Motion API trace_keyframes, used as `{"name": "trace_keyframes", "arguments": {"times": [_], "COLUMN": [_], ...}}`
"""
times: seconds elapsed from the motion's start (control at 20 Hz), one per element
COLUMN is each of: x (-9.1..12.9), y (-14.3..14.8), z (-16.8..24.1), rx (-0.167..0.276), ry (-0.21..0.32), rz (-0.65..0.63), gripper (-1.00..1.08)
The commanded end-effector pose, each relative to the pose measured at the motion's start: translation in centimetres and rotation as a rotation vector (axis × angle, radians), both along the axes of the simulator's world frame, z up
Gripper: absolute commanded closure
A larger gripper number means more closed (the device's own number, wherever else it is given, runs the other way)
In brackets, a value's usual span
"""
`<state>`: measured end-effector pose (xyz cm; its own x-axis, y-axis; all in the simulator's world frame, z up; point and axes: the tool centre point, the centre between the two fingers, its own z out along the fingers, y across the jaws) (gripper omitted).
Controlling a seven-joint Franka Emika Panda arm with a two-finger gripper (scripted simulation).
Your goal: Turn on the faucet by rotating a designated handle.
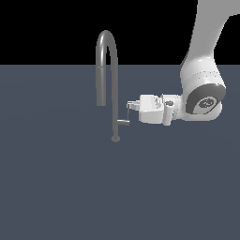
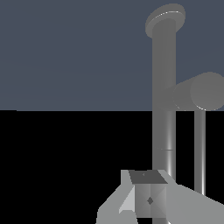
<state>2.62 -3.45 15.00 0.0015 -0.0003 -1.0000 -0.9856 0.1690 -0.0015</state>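
While the arm reaches in sideways: gripper (image 1: 130,107) sits right at the handle (image 1: 127,115), from the exterior view's right.
Faucet (image 1: 114,84): stands on dark floor, mid-scene; base (image 1: 115,138) small and round, looks fixed, won't shift.
Handle feel (judged): thin metal rod, stiff, light, prob. slick; pivots on stub (image 1: 123,123) off the stem. Push or pinch the upright rod far from the stub for leverage, not the thick spout (image 1: 101,89).
Jaws: cannot tell whether parted or closed, or if touching the rod.
Exterior view adds: whole arch, handle height, arm pose.
Wrist view adds: close stem (image 2: 164,96), fingers (image 2: 144,199) low in shot, thin rod (image 2: 199,148) just beside the stem.
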Motion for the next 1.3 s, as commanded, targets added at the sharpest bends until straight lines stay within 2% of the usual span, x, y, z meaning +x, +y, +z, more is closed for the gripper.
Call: {"name": "trace_keyframes", "arguments": {"times": [0.0, 0.3, 0.4, 0.9, 1.0, 1.25], "x": [-0.6, -2.3, -1.9, -5.4, -4.6, -6.8], "y": [0.1, 0.4, 0.3, 0.9, 0.8, 1.2], "z": [0.2, 0.9, 0.6, 0.4, 0.8, -0.6], "rx": [0.0, 0.0, -0.002, 0.0, -0.006, -0.002], "ry": [0.0, 0.0, 0.0, 0.0, -0.012, -0.005], "rz": [0.0, 0.0, -0.003, -0.001, -0.006, -0.003], "gripper": [1.08, 1.08, 1.08, 1.08, 1.08, 1.08]}}
